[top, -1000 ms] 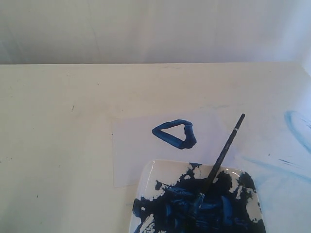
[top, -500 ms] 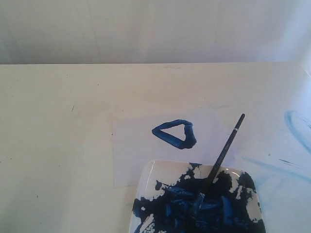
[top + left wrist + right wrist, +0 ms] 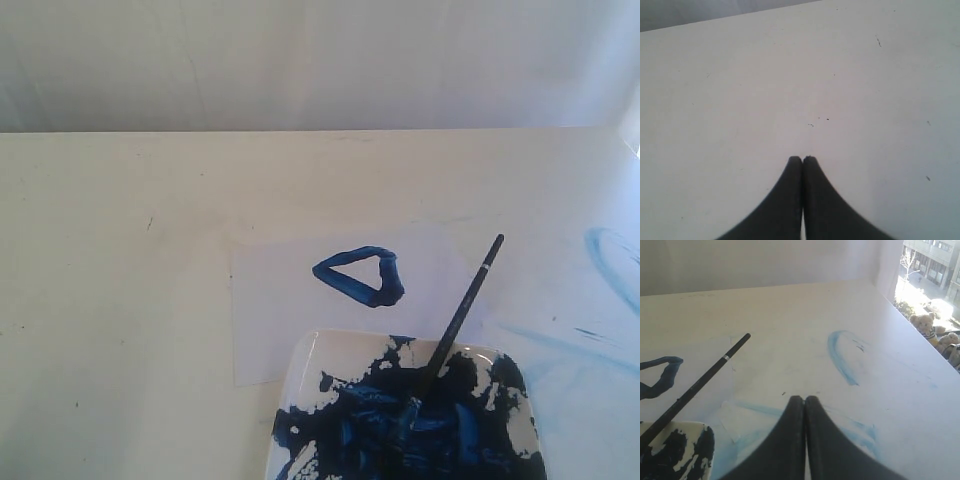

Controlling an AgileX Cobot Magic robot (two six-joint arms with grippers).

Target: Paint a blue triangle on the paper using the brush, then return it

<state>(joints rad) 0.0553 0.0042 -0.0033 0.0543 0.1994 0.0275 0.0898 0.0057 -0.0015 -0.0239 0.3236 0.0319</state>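
Observation:
The blue triangle [image 3: 360, 276] is a thick dark outline on the pale paper [image 3: 290, 310], one corner pointing left; part of it [image 3: 662, 375] shows in the right wrist view. The brush [image 3: 460, 312] lies with its bristle tip in the paint-smeared white dish [image 3: 315, 360] and its black handle [image 3: 700, 382] slanting up over the rim. No gripper holds it. My right gripper [image 3: 804, 398] is shut and empty, off to the brush's right over the table. My left gripper [image 3: 802, 159] is shut and empty above bare table. Neither gripper shows in the exterior view.
Pale light-blue curved smears [image 3: 610, 265] mark the table right of the paper, seen also as smears [image 3: 840, 357] in the right wrist view. The dish [image 3: 675, 450] sits at the table's near edge. A window [image 3: 932, 285] lies beyond the table's right side.

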